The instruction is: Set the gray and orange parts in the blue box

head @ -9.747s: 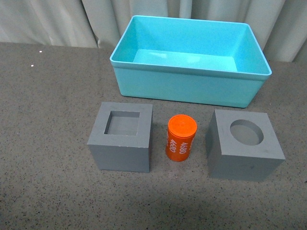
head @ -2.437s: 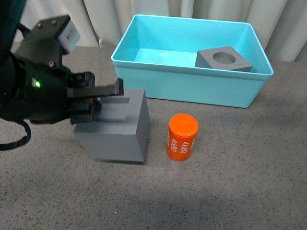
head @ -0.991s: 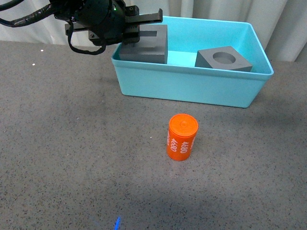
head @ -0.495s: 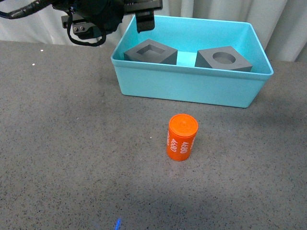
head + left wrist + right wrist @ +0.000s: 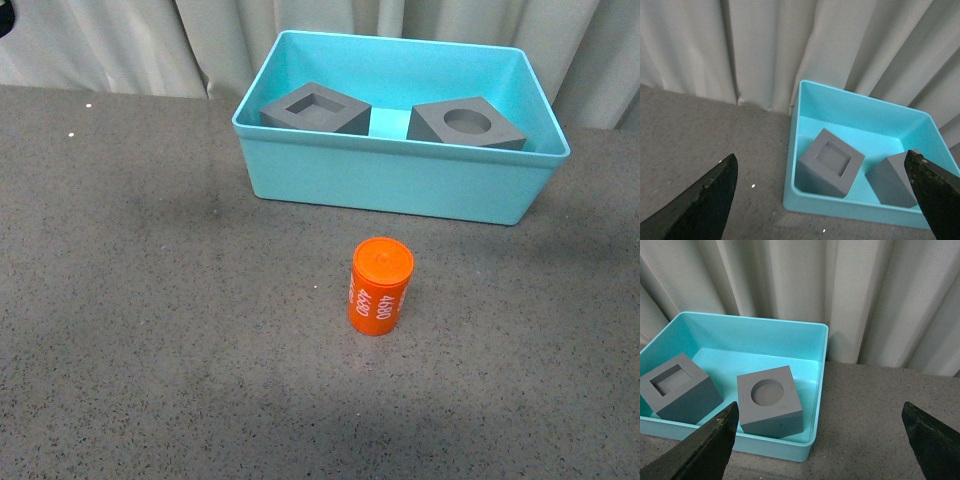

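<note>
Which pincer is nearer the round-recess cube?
Right, likely. The right pincer looks down on the round-recess cube; the left pincer views it from beyond the square-recess cube.

This reads as a robot test bench in a lab: a bare, dark gray speckled tabletop [image 5: 150, 330], a pale pleated curtain [image 5: 120, 45] closing off the far side, and plain trial props, a turquoise plastic bin [image 5: 400, 185] and an orange cylinder with white digits [image 5: 380, 286].

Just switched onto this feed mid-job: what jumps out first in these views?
The turquoise blue box at the back, already holding the square-recess gray cube on the left and the round-recess gray cube on the right. Then the orange cylinder, standing upright alone on the dark tabletop in front of the box, not yet in.
</note>
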`<state>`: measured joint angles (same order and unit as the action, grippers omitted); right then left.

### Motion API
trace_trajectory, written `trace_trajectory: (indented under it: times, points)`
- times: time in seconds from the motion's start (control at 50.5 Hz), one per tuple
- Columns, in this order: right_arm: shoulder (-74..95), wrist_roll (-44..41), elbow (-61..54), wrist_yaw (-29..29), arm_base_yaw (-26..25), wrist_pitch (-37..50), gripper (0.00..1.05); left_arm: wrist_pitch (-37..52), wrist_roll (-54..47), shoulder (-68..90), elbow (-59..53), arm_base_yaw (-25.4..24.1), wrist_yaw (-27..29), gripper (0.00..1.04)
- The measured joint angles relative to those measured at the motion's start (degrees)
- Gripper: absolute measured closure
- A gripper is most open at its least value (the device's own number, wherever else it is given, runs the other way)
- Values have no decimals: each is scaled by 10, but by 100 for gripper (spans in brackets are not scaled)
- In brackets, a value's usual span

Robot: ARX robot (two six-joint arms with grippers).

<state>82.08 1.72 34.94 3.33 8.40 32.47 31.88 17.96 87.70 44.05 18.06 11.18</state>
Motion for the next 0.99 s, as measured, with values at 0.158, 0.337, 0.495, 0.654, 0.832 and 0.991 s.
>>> trace_trajectory:
  times: [0.158, 0.337, 0.495, 0.654, 0.832, 0.991]
  points:
    - [0, 0, 0, 0, 0, 0, 10, 6, 0, -64, -85, -17, 7, 7]
    - [0, 0, 0, 0, 0, 0, 10, -28, 4, -144, -168, -44, 55, 7]
    - [0, 0, 0, 0, 0, 0, 10, -52, 17, -235, -217, -73, 51, 7]
    - [0, 0, 0, 0, 0, 0, 10, -37, 7, -245, -235, -89, 35, 9]
    - [0, 0, -1, -1, 1, 0, 10, 165, -144, -277, -330, -117, -53, 47]
    - [0, 0, -1, 0, 1, 0, 10, 148, -165, -327, -362, -131, -64, 72]
